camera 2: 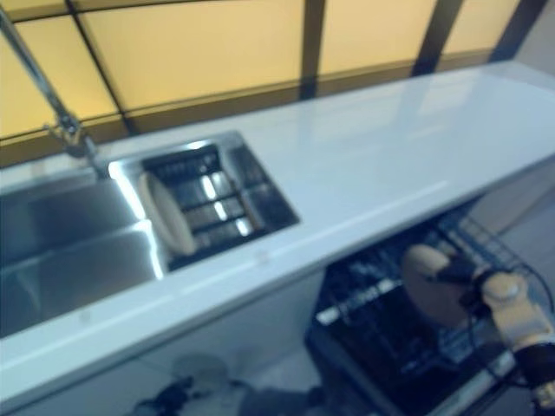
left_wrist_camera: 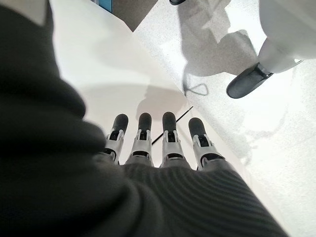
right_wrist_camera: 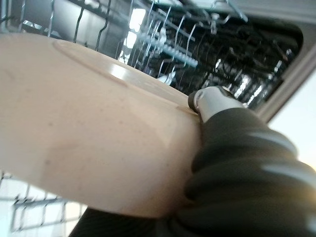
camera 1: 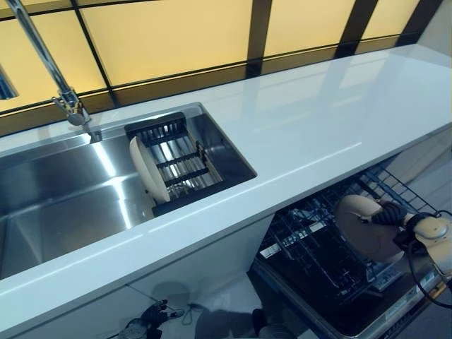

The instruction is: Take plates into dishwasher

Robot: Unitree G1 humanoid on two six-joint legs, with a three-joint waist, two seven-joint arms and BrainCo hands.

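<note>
My right hand [camera 1: 393, 214] is shut on a beige plate [camera 1: 361, 227], which it holds tilted on edge over the open dishwasher's lower rack [camera 1: 311, 258] at the lower right. In the right wrist view the plate [right_wrist_camera: 89, 133] fills the picture, with my thumb [right_wrist_camera: 210, 101] pressed on its rim and the dark rack wires [right_wrist_camera: 197, 49] just behind it. One more beige plate stands on edge in a black drying rack [camera 1: 180, 162] inside the sink. My left hand [left_wrist_camera: 153, 140] hangs low beside the white cabinet front, fingers straight and holding nothing.
A steel sink [camera 1: 56, 205] is set in the long white counter [camera 1: 318, 120], and a tall faucet [camera 1: 67, 99] rises at its back. The counter edge overhangs the pulled-out dishwasher rack. Yellow panels with dark frames stand behind the counter.
</note>
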